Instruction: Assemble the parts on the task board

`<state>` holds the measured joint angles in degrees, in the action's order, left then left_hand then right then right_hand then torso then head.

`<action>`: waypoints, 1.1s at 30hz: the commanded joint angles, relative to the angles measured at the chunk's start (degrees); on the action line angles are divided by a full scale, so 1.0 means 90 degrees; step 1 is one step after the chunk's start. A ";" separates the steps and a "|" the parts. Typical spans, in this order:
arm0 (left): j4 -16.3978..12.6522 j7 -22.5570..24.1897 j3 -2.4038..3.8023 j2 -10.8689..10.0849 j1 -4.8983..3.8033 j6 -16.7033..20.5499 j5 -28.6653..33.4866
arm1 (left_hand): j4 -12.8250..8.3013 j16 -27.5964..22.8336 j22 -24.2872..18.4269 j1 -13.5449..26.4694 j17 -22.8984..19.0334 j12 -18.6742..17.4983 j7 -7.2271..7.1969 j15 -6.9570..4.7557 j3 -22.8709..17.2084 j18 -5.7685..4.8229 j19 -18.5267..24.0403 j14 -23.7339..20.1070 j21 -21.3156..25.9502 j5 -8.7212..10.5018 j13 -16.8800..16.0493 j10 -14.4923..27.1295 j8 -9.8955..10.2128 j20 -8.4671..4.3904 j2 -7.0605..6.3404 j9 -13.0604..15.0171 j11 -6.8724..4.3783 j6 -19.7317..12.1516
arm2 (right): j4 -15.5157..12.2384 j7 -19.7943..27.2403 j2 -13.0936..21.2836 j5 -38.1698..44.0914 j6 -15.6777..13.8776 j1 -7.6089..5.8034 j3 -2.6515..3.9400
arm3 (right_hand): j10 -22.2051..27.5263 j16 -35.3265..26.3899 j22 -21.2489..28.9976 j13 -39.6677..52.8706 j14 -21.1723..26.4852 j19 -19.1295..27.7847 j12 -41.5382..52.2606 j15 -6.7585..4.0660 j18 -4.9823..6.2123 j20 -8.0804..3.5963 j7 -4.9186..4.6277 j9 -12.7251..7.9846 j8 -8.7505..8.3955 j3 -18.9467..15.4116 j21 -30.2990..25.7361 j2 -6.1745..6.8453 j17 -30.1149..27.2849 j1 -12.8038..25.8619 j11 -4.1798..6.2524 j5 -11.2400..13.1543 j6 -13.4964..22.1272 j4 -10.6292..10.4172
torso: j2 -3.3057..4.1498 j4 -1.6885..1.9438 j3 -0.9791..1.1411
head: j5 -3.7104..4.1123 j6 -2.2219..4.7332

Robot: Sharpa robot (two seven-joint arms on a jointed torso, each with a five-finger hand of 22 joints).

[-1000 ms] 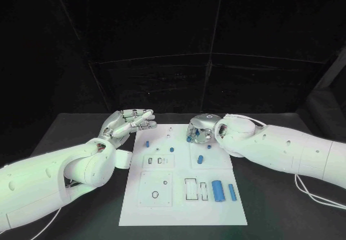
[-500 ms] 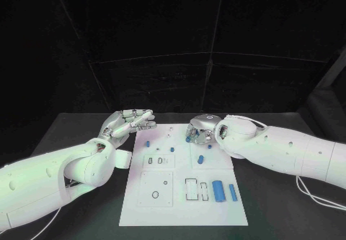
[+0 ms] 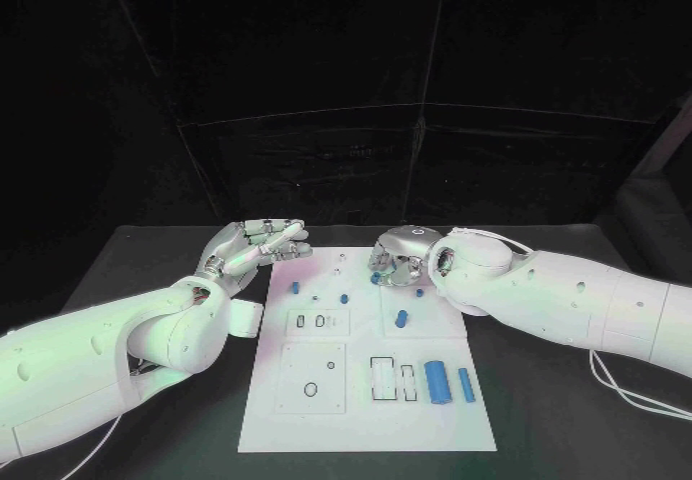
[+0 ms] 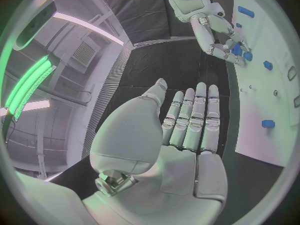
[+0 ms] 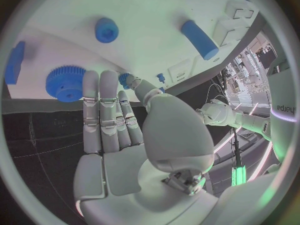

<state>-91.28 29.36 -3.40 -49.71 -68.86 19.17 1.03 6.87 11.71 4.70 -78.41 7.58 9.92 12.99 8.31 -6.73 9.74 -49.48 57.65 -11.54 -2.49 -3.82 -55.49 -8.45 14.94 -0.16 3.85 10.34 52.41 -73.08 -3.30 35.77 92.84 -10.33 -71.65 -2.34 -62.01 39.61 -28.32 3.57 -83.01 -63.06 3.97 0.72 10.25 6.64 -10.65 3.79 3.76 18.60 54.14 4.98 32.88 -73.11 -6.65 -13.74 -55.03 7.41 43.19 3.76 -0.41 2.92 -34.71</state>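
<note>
The white task board (image 3: pixel 368 400) lay lengthwise in the middle of the black table (image 3: pixel 159 260), running from the frame's centre down toward its lower edge in the head view. The left hand (image 3: pixel 257 245) was raised just off the board's upper left corner, its fingers straight and close together with nothing between them – the left wrist view showed the same flat, empty palm (image 4: pixel 181 135). The right hand (image 3: pixel 398 258) sat palm-down over the board's upper right part, fingers bent down toward it; in the right wrist view its fingertips (image 5: pixel 100 82) reached beside a blue gear (image 5: pixel 65 83) (whether they touched it I could not tell), and nothing was gripped. Near that gear stood a small blue round knob (image 5: pixel 106 29) and a blue cylinder (image 5: pixel 200 39) lying on its side. Lower on the board, at right of centre, a thick blue cylinder (image 3: pixel 434 382) and a thinner blue rod (image 3: pixel 464 384) lay side by side – apart, not touching – just right of a rectangular slot (image 3: pixel 382 378).
</note>
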 commanded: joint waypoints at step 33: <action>0.0036 0.0010 0.0006 0.0023 -0.0012 -0.0107 -0.0001 | -0.0045 -0.0062 -0.0022 0.0021 0.0012 -0.0052 0.0031 0.0006 0.0026 0.0085 -0.0058 0.0023 0.0040 -0.0025 0.0009 -0.0023 0.0033 -0.0011 0.0040 -0.0007 0.0019 -0.0003 | 0.0075 -0.0103 -0.0125 0.0042 0.0275 -0.0015 0.0029 | -0.0520 0.1470 -0.1290 0.0014 -0.0209 -0.0501 0.0134 -0.0083 -0.0149 -0.0084 0.0133 0.0046 0.0069 0.0586 0.1035 -0.0072 0.1309 -0.0306 0.0150 0.0175 -0.0533 -0.0237 | 0.0035 0.0017 0.0020 | 0.0017 -0.0056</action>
<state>-90.90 29.23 -3.40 -49.56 -68.87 19.01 1.04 6.71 11.48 4.57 -78.41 7.61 9.70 12.99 8.31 -6.57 9.74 -49.68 57.65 -11.54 -2.49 -3.83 -55.49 -8.45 14.76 -0.15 3.87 10.34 52.41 -72.42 -3.65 34.73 92.47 -8.57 -71.71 -2.08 -66.28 52.64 -39.81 3.70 -83.96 -67.20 5.03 0.19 9.31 5.83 -9.53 4.18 4.38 23.56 63.17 4.28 44.57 -75.32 -5.28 -12.45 -59.46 5.33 43.46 3.92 -0.27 3.12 -35.18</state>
